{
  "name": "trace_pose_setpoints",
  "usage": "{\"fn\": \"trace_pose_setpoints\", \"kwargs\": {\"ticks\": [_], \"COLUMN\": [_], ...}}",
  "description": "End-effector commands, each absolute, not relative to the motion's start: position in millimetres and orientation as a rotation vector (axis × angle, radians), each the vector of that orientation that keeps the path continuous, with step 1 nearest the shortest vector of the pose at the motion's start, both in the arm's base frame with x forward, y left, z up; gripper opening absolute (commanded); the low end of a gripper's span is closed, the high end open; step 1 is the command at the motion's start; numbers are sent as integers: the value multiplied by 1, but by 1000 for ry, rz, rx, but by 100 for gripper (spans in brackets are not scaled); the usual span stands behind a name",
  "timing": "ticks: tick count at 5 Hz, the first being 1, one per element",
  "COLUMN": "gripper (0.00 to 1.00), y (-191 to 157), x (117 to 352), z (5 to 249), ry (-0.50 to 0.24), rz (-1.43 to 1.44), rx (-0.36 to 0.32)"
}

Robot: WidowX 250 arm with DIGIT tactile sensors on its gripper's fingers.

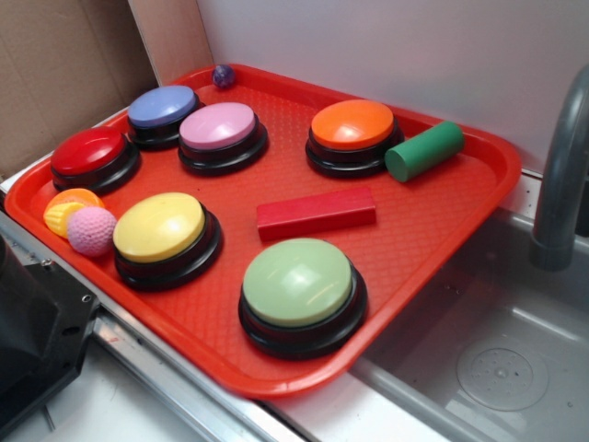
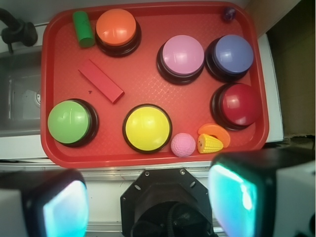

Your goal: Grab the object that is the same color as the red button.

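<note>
In the wrist view the gripper [image 2: 148, 202] fills the bottom of the frame, its two fingers [image 2: 237, 197] blurred at lower left and lower right, spread wide with nothing between them. It hangs well apart from the tray [image 2: 148, 155], over the near edge of the counter.

Just beyond the fingers, at the tray's lower rim in the wrist view, a pink ball [image 2: 183, 144] lies just beside a toy corn [image 2: 209, 143], with an orange slice [image 2: 215, 132] curled against the corn. Left of them stands the yellow button [image 2: 147, 128], and further left the green button [image 2: 69, 122].

The red block [image 2: 100, 81] lies flat on the tray floor, left of centre in the wrist view, set diagonally, apart from everything. It sits between the green button below and the orange button [image 2: 116, 28] above. In the exterior view the block [image 1: 316, 212] lies near the middle of the frame, between the orange button [image 1: 353, 129] and the green button [image 1: 299, 287].

The green cylinder [image 2: 83, 28] lies at upper left, just beside the orange button. The red button [image 2: 239, 103] stands at right of the wrist view, near the tray's rim; above it the blue button [image 2: 232, 54] and beside that the pink button [image 2: 182, 57]. A small purple ball [image 2: 228, 14] rests in the upper right corner. A sink [image 1: 497, 359] lies off the tray, at lower right of the exterior view.
</note>
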State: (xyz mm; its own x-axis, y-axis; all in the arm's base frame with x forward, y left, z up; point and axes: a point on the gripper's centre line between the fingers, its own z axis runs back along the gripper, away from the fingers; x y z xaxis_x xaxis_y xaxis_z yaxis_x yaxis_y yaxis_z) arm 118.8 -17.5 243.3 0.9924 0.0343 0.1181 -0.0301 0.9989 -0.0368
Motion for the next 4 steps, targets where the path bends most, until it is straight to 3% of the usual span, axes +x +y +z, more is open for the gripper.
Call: {"fn": "trace_pose_setpoints", "kwargs": {"ticks": [1,3,4], "gripper": [100,100,100], "y": [-18,-48,-65], "x": [119,177,212], "z": [243,215,185], "ry": [-119,-199,-228], "rz": [32,-270,-357], "rx": [-35,-42,-89]}}
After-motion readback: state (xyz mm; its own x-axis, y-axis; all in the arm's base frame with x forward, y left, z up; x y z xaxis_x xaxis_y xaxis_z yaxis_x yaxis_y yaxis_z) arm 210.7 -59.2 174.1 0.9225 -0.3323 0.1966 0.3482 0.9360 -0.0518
